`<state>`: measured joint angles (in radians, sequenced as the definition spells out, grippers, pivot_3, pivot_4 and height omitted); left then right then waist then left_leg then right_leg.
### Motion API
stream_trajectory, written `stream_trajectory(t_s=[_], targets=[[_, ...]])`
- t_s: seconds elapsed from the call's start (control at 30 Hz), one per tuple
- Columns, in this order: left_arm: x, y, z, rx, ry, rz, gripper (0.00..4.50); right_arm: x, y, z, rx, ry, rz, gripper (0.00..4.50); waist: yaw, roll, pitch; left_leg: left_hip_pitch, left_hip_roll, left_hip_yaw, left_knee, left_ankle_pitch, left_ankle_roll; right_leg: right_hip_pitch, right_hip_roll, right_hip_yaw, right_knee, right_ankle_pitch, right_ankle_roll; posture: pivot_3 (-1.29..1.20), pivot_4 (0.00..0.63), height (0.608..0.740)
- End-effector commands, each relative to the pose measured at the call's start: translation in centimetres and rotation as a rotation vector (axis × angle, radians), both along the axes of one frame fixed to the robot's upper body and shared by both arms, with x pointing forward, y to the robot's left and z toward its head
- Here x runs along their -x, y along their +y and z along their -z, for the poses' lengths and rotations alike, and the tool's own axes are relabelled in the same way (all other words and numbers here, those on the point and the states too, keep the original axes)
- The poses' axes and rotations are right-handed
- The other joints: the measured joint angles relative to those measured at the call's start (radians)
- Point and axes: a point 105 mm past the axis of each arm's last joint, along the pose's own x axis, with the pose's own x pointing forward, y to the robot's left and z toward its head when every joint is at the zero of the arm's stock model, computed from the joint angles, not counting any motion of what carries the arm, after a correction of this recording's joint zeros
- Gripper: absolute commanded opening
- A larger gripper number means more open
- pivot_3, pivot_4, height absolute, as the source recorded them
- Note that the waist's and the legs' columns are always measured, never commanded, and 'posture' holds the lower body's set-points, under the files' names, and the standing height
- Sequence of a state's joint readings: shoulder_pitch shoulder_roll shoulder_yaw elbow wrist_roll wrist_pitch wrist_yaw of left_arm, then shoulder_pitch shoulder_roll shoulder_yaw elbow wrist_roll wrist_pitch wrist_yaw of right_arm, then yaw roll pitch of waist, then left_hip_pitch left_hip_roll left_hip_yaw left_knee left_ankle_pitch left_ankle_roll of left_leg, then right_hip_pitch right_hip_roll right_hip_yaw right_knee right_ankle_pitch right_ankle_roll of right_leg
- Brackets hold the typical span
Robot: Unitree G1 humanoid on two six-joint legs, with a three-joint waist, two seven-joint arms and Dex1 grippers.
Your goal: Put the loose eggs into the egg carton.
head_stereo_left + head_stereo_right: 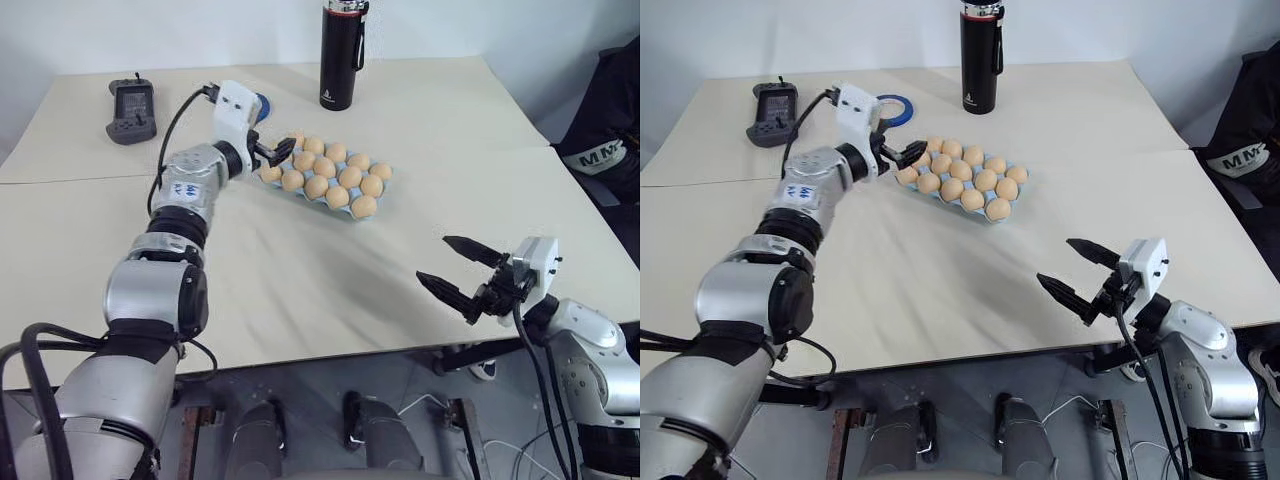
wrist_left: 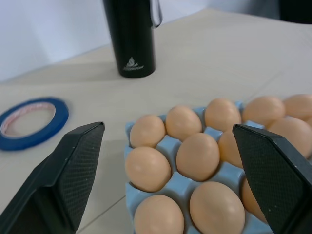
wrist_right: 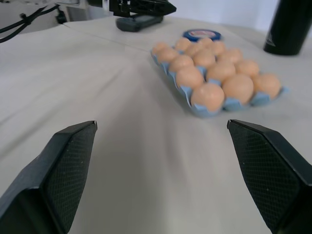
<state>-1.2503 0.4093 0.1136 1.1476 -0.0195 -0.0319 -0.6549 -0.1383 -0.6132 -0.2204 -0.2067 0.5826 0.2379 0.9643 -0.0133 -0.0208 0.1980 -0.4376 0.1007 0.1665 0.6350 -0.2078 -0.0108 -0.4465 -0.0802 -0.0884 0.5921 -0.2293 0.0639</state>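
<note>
Fifteen or so tan-brown eggs (image 1: 325,172) sit in the cups of the light blue egg carton (image 3: 234,101), which lies flat near the middle of the pale bench (image 1: 300,280), angled toward the far side. Every cup visible from the head views holds an egg; the exact count cannot be confirmed.

Left gripper (image 1: 277,152): positioned at the carton's far-left corner, just above the eggs there, pointing roughly level across the carton. Its two black fingers (image 2: 73,165) stand wide apart and hold nothing; whether a fingertip touches an egg cannot be determined.

Right gripper (image 1: 462,270): located well apart from the carton, above the near-right part of the bench. Its fingers stand wide apart and hold nothing, pointing toward the carton.

Blue tape roll (image 1: 894,103): lies flat on the bench just beyond the left gripper, near the carton's far-left corner but apart from it.

Black flask (image 1: 340,55): stands upright beyond the carton.

Dark handheld controller (image 1: 131,109): lies at the far-left area of the bench.
</note>
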Motion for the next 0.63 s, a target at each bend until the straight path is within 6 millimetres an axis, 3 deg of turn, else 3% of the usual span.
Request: stream_trajectory(t_s=[0.03, 0.1, 0.23, 0.43, 0.63], targets=[[2.8, 1.5, -0.2, -0.029, -0.014, 0.189, 4.48, -0.4, 0.1, -1.3, 0.066, -0.052, -0.087, 4.50, -0.016, 0.000, 0.000, 0.000, 0.000, 0.001, 0.000, 0.000, 0.000, 0.000, 0.000, 0.001, 0.001, 0.000, 0.000, 0.00, 0.150, 0.740], [4.2, 2.4, 0.3, -0.063, -0.026, 0.230, 4.48, -0.8, 0.3, -1.5, 0.081, -0.061, -0.118, 4.50, -0.015, 0.000, 0.000, 0.001, 0.001, 0.001, 0.000, 0.001, 0.002, 0.000, 0.000, 0.000, 0.003, 0.000, -0.001, 0.00, 0.150, 0.740], [9.1, 5.6, 3.0, -0.102, 0.035, 0.275, 4.48, -1.8, 1.6, -1.1, 0.119, -0.055, -0.224, 4.50, -0.027, -0.001, 0.000, 0.004, 0.001, 0.003, 0.000, 0.003, 0.003, -0.002, 0.000, 0.004, 0.011, -0.001, -0.002, 0.00, 0.150, 0.740], [11.9, 7.9, 5.4, -0.091, 0.129, 0.217, 4.48, -3.0, 2.5, -0.5, 0.123, -0.045, -0.279, 4.50, -0.012, -0.001, 0.000, 0.009, 0.002, 0.004, 0.001, 0.003, -0.006, -0.001, 0.000, 0.004, 0.016, -0.003, -0.005, 0.00, 0.150, 0.740], [13.6, 8.7, 6.6, -0.086, 0.161, 0.212, 4.48, -3.9, 2.7, -0.7, 0.140, -0.048, -0.309, 4.50, -0.018, -0.001, 0.000, 0.009, 0.002, 0.004, -0.003, 0.003, -0.004, 0.002, 0.004, 0.008, -0.002, 0.003, -0.018, 0.00, 0.150, 0.740]])
